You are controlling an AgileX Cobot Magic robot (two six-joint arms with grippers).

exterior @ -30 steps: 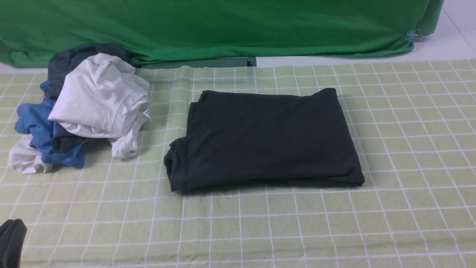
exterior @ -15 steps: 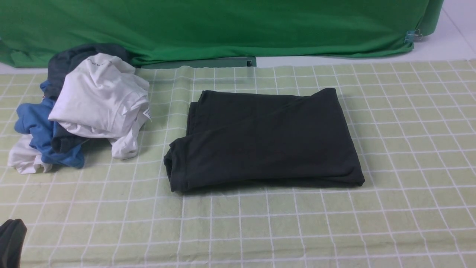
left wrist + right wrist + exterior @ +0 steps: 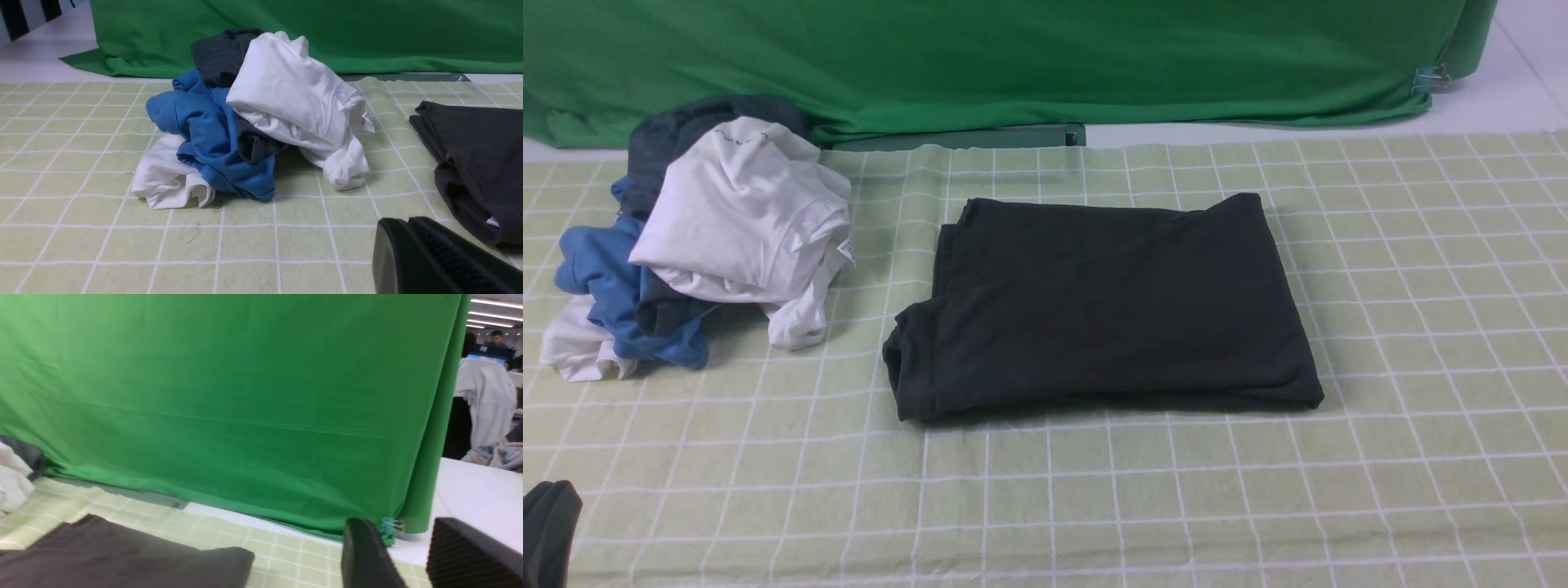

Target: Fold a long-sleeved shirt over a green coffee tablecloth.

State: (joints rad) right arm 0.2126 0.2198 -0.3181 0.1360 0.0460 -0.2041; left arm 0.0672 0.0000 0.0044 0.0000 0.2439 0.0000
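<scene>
Across the front view's earlier frames and this one nothing on the tabletop has shifted: the shirt, the pile and the dark tip of the left gripper [image 3: 547, 531] at the near left corner sit exactly where they were.

The large black long-sleeved shirt [image 3: 1103, 306] lies as a flat, roughly rectangular packet in the middle of the pale yellow-green tablecloth with its grid of thin white lines [image 3: 1421, 367], the top layer askew and no sleeve trailing out. Judging by that folded shape, the folding looks finished, which would explain why both arms are drawn back to the near side and touch nothing. The loose heap of white, blue and dark grey garments [image 3: 711, 237] stands well apart at the left, out of the folding area, in front of the plain bright green backdrop cloth [image 3: 1013, 65].

The left wrist view adds what the front view lacks: the heap's crumpled layers side-on, a white tag on the white shirt [image 3: 294, 102], and a sliver of white at the near corner of the black packet. There the left gripper [image 3: 441, 261] shows as one dark mass with its fingers pressed together, holding nothing. The right gripper [image 3: 408, 559] appears only in the right wrist view, its two ribbed fingers parted with a clear gap and nothing between them, high up and well away from the shirt.
</scene>
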